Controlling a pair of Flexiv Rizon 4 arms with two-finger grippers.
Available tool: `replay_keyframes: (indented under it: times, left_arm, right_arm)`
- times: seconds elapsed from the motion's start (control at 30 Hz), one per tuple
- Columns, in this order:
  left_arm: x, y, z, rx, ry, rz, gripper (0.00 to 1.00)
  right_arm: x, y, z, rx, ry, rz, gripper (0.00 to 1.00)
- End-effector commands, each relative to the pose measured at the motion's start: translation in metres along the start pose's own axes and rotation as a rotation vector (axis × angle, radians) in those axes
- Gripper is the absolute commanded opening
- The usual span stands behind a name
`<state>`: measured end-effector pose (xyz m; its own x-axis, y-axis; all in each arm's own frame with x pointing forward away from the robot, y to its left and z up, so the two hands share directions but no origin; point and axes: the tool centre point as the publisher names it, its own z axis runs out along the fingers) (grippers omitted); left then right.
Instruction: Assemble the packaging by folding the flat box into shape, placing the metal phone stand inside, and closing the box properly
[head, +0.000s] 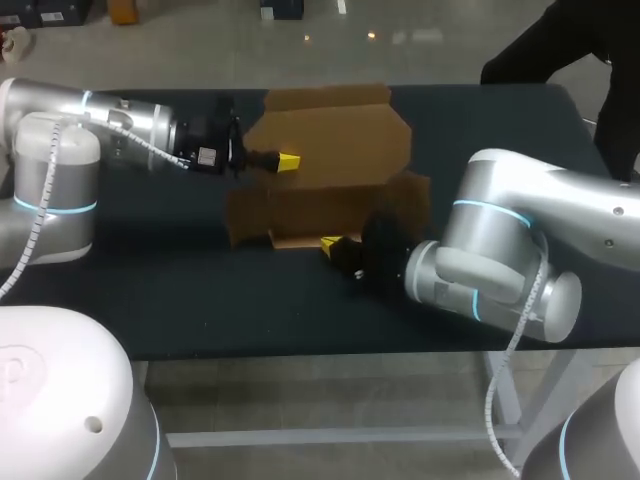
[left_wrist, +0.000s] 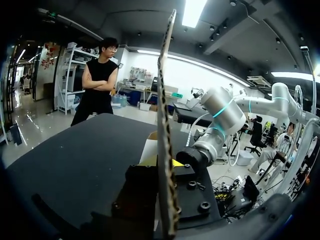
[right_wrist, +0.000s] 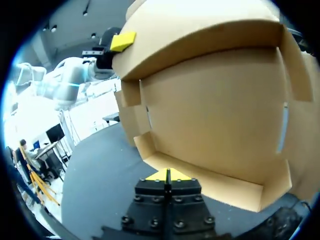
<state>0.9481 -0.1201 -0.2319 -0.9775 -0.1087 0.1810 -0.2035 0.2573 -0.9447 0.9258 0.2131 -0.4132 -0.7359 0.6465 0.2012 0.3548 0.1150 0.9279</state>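
Cardboard panel (left_wrist: 165, 125) edge-on, right arm (left_wrist: 222, 116) beyond it

A wide, dark, matte table (head: 180, 300) with a straight front edge.

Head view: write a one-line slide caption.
Partly folded cardboard box on the black table, left arm's jaws on its raised panel, right arm's at its front flap.

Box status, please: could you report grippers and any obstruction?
Left gripper shut on box. Right gripper shut, at its bottom flap. Box open, stand not seen.
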Motion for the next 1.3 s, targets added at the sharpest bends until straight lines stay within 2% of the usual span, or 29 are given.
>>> replay_keyframes:
  times: [0.03,0.47,0.9,0.93,0.97,1.1,1.3]
  left_arm:
    - [0.000,0.002,0.000,-0.003,0.000,0.000,0.00]
    - [0.000,0.002,0.000,-0.003,0.000,0.000,0.00]
    - [0.000,0.002,0.000,-0.003,0.000,0.000,0.00]
    - [0.000,0.002,0.000,-0.003,0.000,0.000,0.00]
    - [0.000,0.002,0.000,-0.003,0.000,0.000,0.00]
    - [0.000,0.002,0.000,-0.003,0.000,0.000,0.00]
    - [0.000,0.002,0.000,-0.003,0.000,0.000,0.00]
  right_arm:
    - [0.008,0.000,-0.019,-0.026,0.010,-0.004,0.00]
    - [0.021,0.000,-0.081,0.008,0.121,-0.010,0.00]
    - [0.010,-0.008,-0.150,0.053,0.218,-0.035,0.00]
    - [0.008,-0.009,-0.154,0.053,0.218,-0.035,0.02]
    - [0.006,-0.010,-0.158,0.056,0.222,-0.036,0.11]
    - [0.001,-0.013,-0.174,0.059,0.238,-0.041,0.17]
    - [-0.005,-0.014,-0.195,0.088,0.238,-0.083,0.37]
